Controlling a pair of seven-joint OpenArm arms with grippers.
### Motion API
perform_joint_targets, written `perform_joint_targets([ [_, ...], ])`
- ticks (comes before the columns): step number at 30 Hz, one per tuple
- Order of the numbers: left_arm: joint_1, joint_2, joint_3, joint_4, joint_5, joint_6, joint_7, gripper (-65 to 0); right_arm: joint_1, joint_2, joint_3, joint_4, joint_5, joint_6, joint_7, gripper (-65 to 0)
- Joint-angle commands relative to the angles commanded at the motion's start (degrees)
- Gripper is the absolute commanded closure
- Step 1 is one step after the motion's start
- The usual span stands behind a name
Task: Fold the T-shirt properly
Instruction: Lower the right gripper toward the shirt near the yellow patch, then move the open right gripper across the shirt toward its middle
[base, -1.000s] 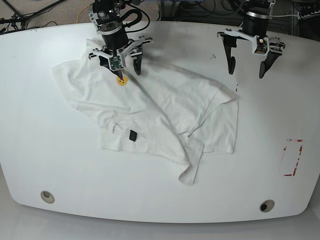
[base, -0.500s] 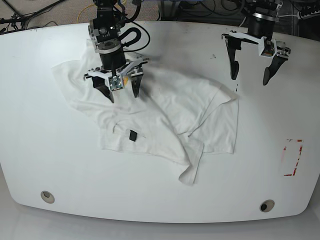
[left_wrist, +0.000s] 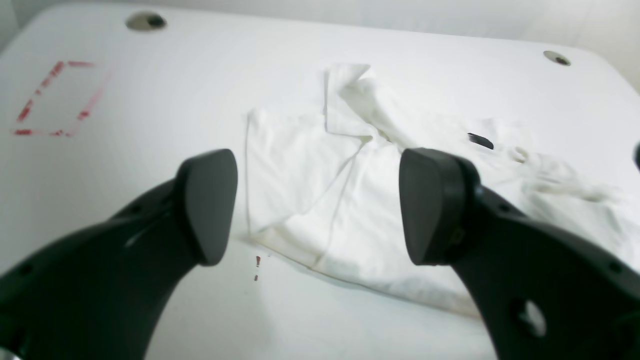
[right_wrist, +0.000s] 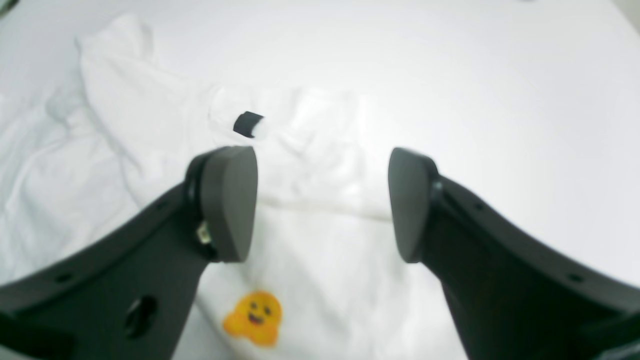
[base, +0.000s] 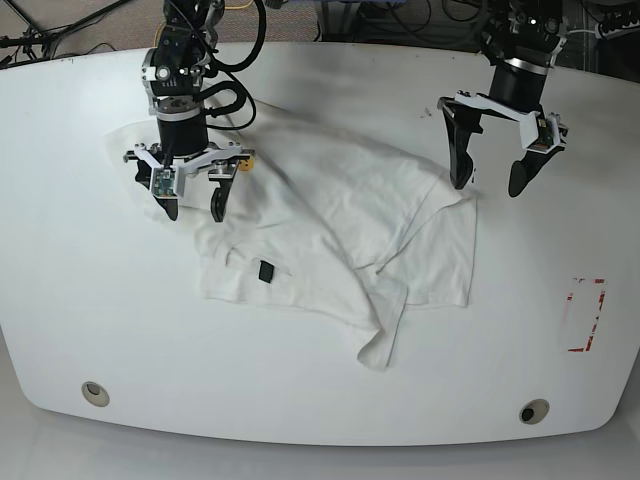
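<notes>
T-shirt (base: 330, 235) lies crumpled on tabletop (base: 80, 300); no fold made (all left). Left gripper (base: 492, 172) and right gripper (base: 190, 202) spread wide, empty, above shirt's edges.

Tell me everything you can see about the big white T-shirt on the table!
The large white short-sleeved cotton-looking T-shirt lies crumpled and unfolded on the white table, with wrinkles and one corner flopped over near the front edge. A small yellow-orange smiling face is printed on it, and a little black tag sits lower down. The right hand hangs open over its left part, and the left hand hangs open by its right edge. Neither is holding the cloth.
</notes>
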Motion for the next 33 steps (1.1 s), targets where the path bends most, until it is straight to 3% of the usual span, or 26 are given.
perform_joint_targets([
  [6, -0.6, -0.2, 1.2, -1.3, 3.1, 3.1, -1.6, -48.1, 1.3, 2.5, -1.7, 0.2, -2.9, 5.49, -5.7, -38.7],
  [8, -0.8, -0.5, 1.5, -1.9, 4.5, 5.1, -2.2, -48.1, 4.0, 3.9, -3.0, -1.1, -5.1, 8.75, -9.8, -38.6],
  [10, -0.8, -0.5, 1.7, -2.3, 5.8, 5.5, -2.4, -47.9, 5.6, 4.5, -4.1, -1.9, -5.6, 8.99, -11.4, -38.8],
  [14, -0.6, -0.5, 1.5, -3.0, 8.4, 5.8, -2.9, -47.8, 8.9, 5.6, -7.6, -3.9, -6.8, 7.5, -14.1, -40.2],
  [18, -0.1, -0.6, 1.1, -3.4, 10.9, 5.9, -3.8, -47.6, 13.2, 6.4, -12.1, -6.2, -7.1, 4.59, -17.4, -42.5],
  [20, -0.2, -0.3, 0.9, -2.1, 13.4, 6.8, -4.4, -46.8, 18.7, 6.6, -15.7, -8.7, -8.5, 2.74, -21.8, -43.7],
  [30, 0.0, -0.1, 0.7, -2.2, 13.6, 6.9, -4.6, -46.4, 23.2, 5.4, -17.5, -12.7, -8.3, 2.72, -23.0, -42.9],
  [33, -0.2, 0.0, 0.7, -1.2, 11.8, 6.2, -4.4, -46.4, 23.6, 4.5, -19.8, -13.5, -7.9, 1.74, -22.1, -42.4],
])
